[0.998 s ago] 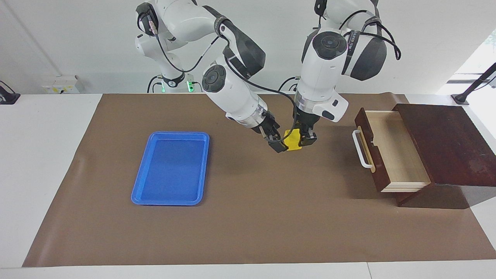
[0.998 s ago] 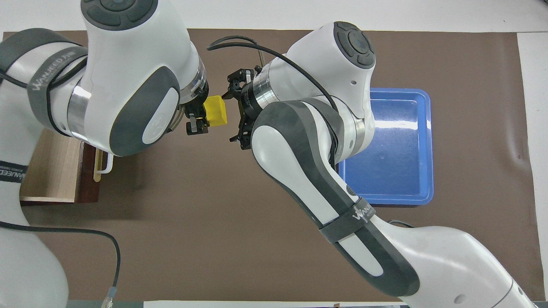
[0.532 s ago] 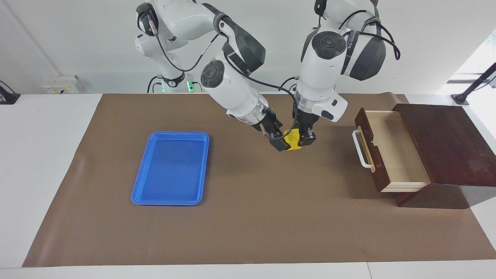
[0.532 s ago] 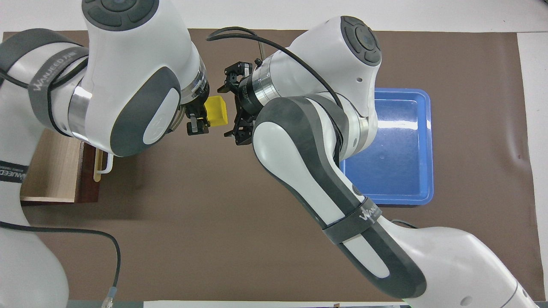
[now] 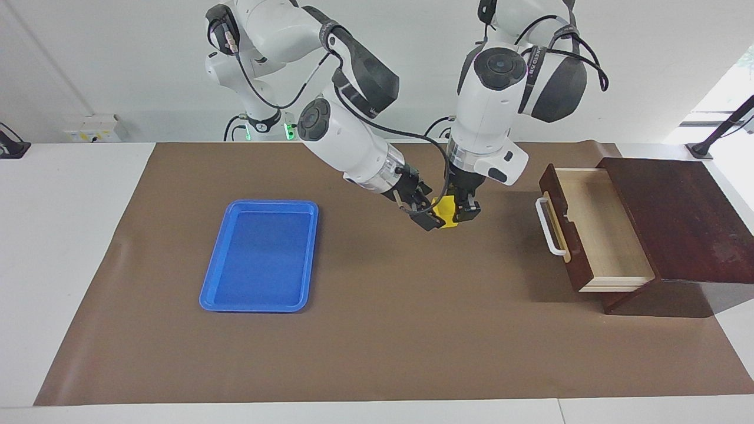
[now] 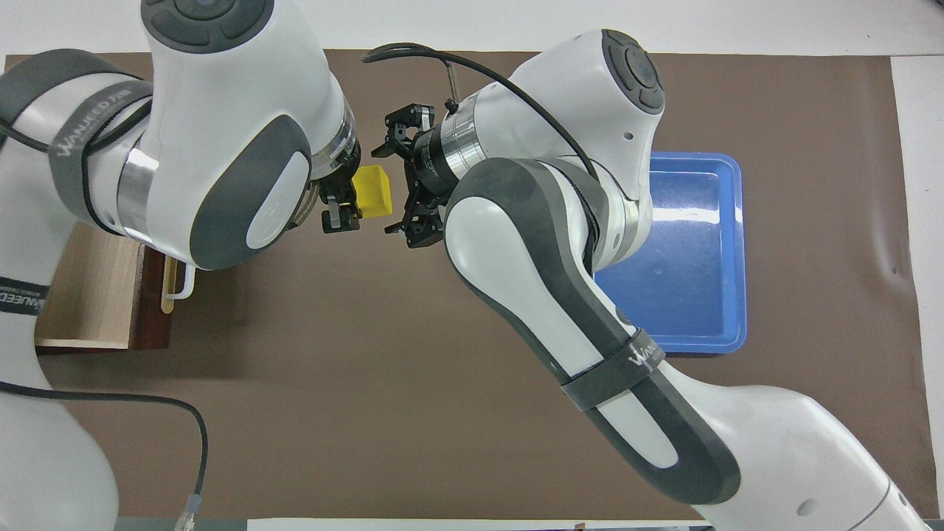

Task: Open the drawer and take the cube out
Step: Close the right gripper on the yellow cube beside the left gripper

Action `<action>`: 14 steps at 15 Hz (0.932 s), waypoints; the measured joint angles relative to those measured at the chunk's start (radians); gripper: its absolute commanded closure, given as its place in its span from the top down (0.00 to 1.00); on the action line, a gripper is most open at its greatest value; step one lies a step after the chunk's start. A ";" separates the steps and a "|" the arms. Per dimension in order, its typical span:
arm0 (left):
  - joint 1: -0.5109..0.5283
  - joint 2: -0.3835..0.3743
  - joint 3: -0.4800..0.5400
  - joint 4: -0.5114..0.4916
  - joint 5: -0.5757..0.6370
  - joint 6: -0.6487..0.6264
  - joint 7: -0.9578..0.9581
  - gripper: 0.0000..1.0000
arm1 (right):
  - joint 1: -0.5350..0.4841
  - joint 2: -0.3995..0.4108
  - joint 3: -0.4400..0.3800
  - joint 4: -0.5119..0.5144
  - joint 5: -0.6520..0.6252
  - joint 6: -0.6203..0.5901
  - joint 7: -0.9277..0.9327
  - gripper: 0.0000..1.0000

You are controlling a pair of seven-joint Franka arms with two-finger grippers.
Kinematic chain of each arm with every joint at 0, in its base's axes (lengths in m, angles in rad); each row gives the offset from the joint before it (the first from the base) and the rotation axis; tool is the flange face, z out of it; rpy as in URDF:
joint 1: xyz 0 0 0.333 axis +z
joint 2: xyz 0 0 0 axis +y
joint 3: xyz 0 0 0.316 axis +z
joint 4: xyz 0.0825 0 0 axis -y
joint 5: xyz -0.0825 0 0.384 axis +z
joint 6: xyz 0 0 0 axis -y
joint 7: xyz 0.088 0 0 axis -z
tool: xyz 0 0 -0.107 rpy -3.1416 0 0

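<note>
Our dark reddish-brown wooden drawer (image 5: 595,229) stays pulled open. Our right gripper (image 5: 425,213), fingers spread wide, has moved slightly closer to the small yellow plastic cube (image 5: 446,211), which our left gripper (image 5: 461,211) still pinches above the brown mat (image 5: 383,330).

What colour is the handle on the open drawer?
White: a bar handle on the drawer front, clearest in the facing view.

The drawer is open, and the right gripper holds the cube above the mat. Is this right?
Not quite: the left gripper holds the cube above the mat, as the facing view shows. The right gripper is open beside it. The drawer is open.
</note>
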 measured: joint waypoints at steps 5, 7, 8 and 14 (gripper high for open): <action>0.000 0.000 0.000 0.000 0.000 0.000 0.000 0.00 | -0.010 -0.008 -0.001 -0.054 0.096 0.062 -0.051 1.00; 0.000 0.000 -0.001 0.000 0.000 0.000 0.000 0.00 | -0.025 -0.015 -0.001 -0.055 0.131 0.063 -0.052 1.00; 0.000 0.000 -0.001 0.000 0.000 0.000 0.000 0.00 | -0.031 -0.020 -0.001 -0.056 0.136 0.063 -0.053 1.00; 0.000 0.000 -0.001 0.000 0.000 0.000 0.000 0.00 | -0.013 -0.041 0.003 -0.103 0.137 0.081 -0.077 1.00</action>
